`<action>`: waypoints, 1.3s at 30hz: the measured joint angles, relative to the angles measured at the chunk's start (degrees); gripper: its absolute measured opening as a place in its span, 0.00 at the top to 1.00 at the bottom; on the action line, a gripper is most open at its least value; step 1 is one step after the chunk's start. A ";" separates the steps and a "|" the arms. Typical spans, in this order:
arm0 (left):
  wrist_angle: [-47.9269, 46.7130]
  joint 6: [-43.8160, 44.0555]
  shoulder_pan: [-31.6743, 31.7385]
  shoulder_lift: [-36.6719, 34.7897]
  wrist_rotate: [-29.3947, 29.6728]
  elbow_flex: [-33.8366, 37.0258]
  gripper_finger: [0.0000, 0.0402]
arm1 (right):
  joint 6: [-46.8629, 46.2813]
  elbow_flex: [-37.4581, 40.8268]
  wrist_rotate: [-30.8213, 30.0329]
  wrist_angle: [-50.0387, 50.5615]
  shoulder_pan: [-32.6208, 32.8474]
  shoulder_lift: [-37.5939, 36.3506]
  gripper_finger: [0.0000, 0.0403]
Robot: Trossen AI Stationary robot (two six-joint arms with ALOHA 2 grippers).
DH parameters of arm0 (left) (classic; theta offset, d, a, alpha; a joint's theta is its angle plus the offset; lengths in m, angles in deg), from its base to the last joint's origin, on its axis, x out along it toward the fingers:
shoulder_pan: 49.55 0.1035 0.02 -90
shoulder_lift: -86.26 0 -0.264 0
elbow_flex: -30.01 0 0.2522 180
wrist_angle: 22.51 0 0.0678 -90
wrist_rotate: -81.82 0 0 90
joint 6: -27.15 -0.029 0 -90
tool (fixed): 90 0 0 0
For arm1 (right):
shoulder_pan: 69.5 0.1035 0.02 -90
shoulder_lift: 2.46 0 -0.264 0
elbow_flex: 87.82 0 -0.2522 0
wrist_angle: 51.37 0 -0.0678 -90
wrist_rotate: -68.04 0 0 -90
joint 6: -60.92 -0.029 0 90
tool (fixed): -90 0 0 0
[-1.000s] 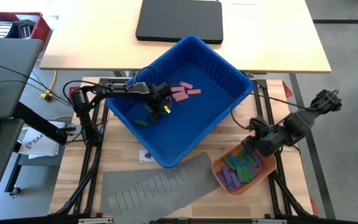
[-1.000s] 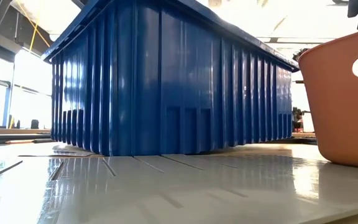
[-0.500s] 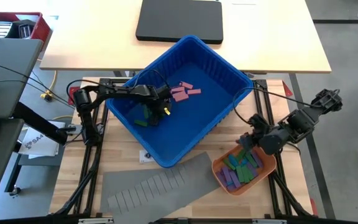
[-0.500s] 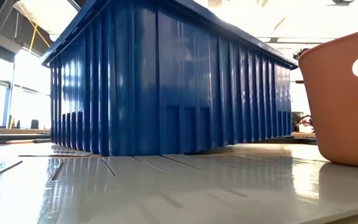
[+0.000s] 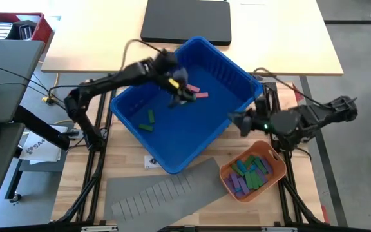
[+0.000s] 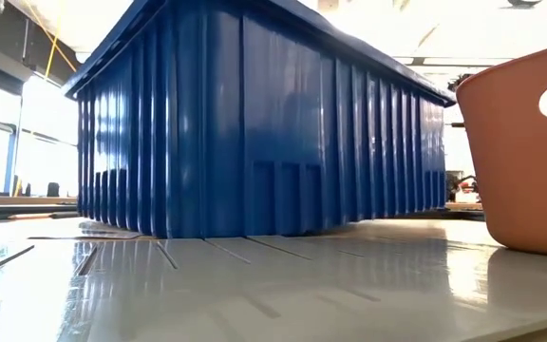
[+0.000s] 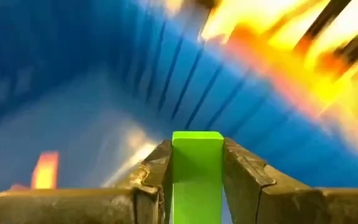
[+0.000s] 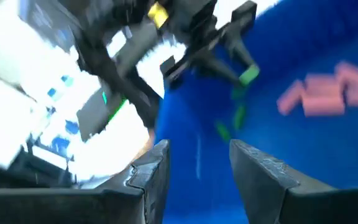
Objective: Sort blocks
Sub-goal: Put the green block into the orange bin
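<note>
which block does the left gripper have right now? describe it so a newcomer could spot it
Start at the big blue bin in the middle of the table. The left gripper hangs over its interior near the pink blocks, shut on a green block. Unlike the two green blocks lying on the bin floor, this one is pinched between the fingers.

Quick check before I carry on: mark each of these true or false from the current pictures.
1. The left gripper is shut on a green block. True.
2. The right gripper holds a pink block. False: nothing sits between its open fingers.
3. Pink blocks lie inside the blue bin. True.
4. The orange tray is empty. False: it holds mixed coloured blocks.
</note>
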 joint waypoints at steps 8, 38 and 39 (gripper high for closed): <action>32.48 30.84 0.77 -2.66 -14.13 -5.09 0.77 | 21.51 0.00 6.74 -21.07 -13.09 -0.02 0.55; 46.83 47.18 -2.51 -1.41 -7.44 -5.02 0.77 | 42.26 0.00 31.48 -39.23 -27.82 11.32 0.35; 46.74 47.19 -2.66 -1.35 -7.41 -5.01 0.77 | 41.28 0.00 31.32 -39.30 -28.13 11.39 0.36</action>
